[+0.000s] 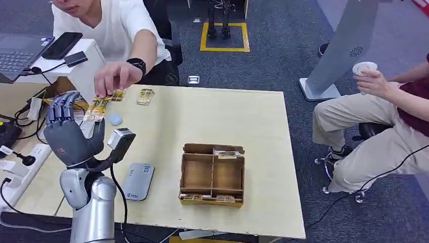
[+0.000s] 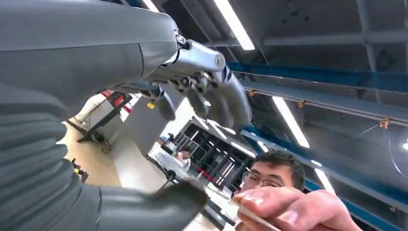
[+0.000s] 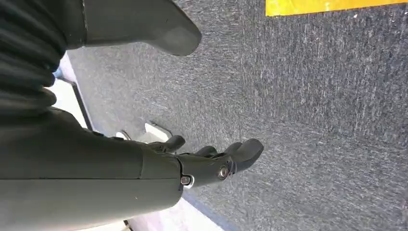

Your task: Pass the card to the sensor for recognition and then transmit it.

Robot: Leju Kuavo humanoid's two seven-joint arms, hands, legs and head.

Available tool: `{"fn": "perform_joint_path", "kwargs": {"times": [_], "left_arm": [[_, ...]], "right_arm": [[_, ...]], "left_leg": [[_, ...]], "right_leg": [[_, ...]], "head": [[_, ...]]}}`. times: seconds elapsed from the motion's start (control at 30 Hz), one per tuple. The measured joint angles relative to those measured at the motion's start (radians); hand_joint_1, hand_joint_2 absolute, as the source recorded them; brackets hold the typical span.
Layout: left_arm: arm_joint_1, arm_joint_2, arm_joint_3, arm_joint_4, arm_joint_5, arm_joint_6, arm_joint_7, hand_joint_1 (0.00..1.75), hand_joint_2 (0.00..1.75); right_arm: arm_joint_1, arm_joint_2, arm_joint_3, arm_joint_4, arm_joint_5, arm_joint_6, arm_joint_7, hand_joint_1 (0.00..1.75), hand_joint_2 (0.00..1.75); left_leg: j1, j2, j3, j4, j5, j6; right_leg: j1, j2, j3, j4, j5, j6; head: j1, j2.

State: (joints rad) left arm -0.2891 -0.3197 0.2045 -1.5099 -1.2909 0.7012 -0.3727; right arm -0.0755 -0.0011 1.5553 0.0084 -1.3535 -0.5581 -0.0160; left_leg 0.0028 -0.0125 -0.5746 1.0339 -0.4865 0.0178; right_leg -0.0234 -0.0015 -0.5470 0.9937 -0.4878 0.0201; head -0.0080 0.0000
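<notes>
At the left of the frame, the left hand (image 1: 68,132) is raised, spread, holding nothing; a card (image 1: 97,108) is pinched by a person's hand (image 1: 115,77) (right hand (image 3: 211,161) loosely spread over carpet).

Left hand (image 1: 68,132), raised with fingers spread and empty, stands just below a person's hand (image 1: 112,77) reaching over the cards (image 1: 103,104) at the table's (image 1: 263,152) far left corner. A white box (image 1: 83,66) and cables (image 1: 23,119) crowd that side. Bare tabletop separates the reader (image 1: 137,180) from the tray (image 1: 212,174).
</notes>
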Motion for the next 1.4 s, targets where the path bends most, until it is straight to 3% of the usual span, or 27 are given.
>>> {"fn": "perform_joint_path", "kwargs": {"times": [0.73,1.0,1.2,1.4], "left_arm": [[0.000,-0.001,0.000,0.000,0.095,0.000,-0.058,1.75,1.75],[0.001,0.000,0.002,0.000,0.184,0.000,-0.069,1.75,1.75],[0.012,0.000,0.044,0.000,0.236,0.000,-0.128,1.75,1.75],[0.034,0.001,0.053,0.000,0.401,0.000,-0.215,1.75,1.75]], "right_arm": [[-0.004,0.000,0.002,0.000,-0.005,0.002,-0.001,0.00,1.75],[-0.004,0.000,0.002,0.000,-0.041,-0.001,-0.001,0.00,1.75],[0.001,0.000,0.002,0.000,-0.060,-0.002,0.003,0.00,1.75],[0.008,0.000,0.002,0.000,-0.078,-0.015,0.002,0.00,1.75]], "left_leg": [[0.000,0.000,0.000,0.000,0.000,0.000],[0.000,0.000,0.000,0.000,0.000,0.000],[0.000,-0.001,-0.001,0.000,0.000,0.000],[0.000,-0.001,-0.001,0.000,0.000,0.000]], "right_leg": [[0.000,0.000,0.000,0.000,0.000,0.000],[0.000,0.000,0.000,0.000,0.000,0.000],[0.000,-0.001,0.000,0.000,0.000,0.000],[0.000,-0.001,0.000,0.000,0.000,0.000]], "head": [[0.000,0.000],[0.000,0.000],[0.000,0.000],[0.000,0.000]]}}
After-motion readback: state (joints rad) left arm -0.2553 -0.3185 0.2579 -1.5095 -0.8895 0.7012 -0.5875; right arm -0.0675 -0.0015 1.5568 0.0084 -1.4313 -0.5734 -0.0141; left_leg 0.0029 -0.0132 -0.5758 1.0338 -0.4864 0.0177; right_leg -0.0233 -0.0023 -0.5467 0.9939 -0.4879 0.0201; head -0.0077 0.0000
